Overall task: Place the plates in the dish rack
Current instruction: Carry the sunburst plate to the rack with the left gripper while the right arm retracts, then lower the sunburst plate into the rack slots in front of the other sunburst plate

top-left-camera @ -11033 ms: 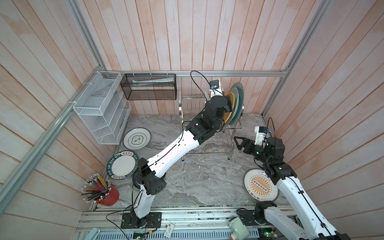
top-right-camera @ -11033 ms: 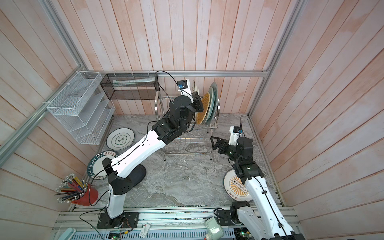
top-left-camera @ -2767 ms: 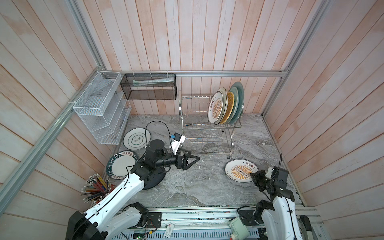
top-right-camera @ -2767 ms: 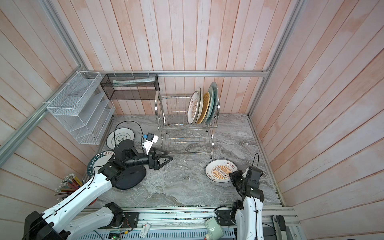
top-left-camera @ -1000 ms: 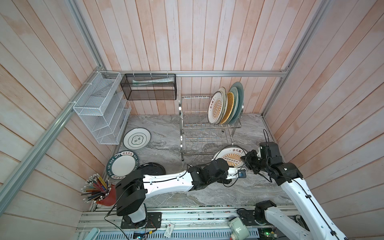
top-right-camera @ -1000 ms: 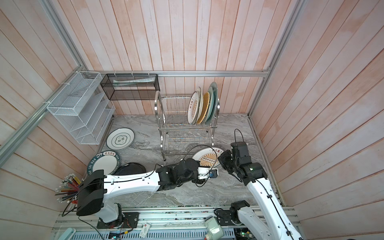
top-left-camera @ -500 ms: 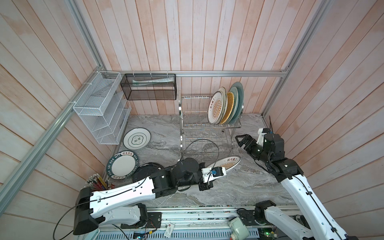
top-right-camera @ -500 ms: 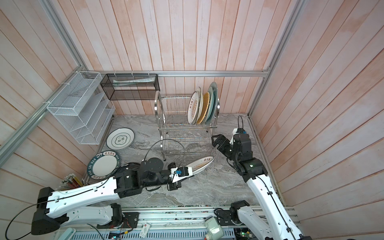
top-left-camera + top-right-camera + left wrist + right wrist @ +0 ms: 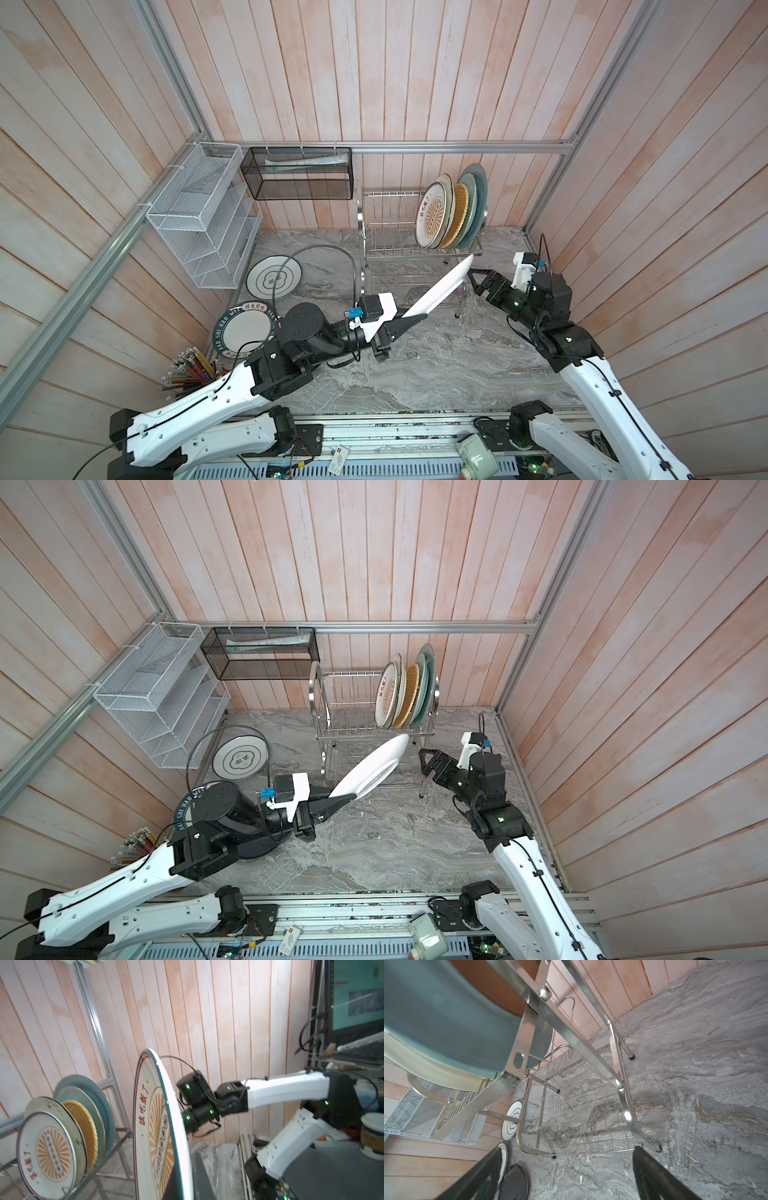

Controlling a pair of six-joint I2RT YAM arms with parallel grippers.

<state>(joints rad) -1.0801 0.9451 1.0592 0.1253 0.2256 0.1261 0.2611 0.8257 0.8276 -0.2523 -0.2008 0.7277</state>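
marble tabletop (image 9: 436, 365) lies bare before the dish rack (image 9: 386, 249) holding five plates (image 9: 451, 212); left gripper (image 9: 409, 321) clamps a tilted sunburst plate (image 9: 440, 289), right gripper (image 9: 474, 281) gapes just beside.

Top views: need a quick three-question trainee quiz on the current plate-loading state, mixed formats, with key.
1. True or false: the right gripper is holding a plate.
2. The orange-sunburst plate in the left gripper is: A) lying flat; B) tilted in the air in front of the dish rack; C) slotted in the upper tier.
3. How many plates stand in the rack's upper tier?

Key: 1 false, its jaws are open and empty. 2 B. 3 five.
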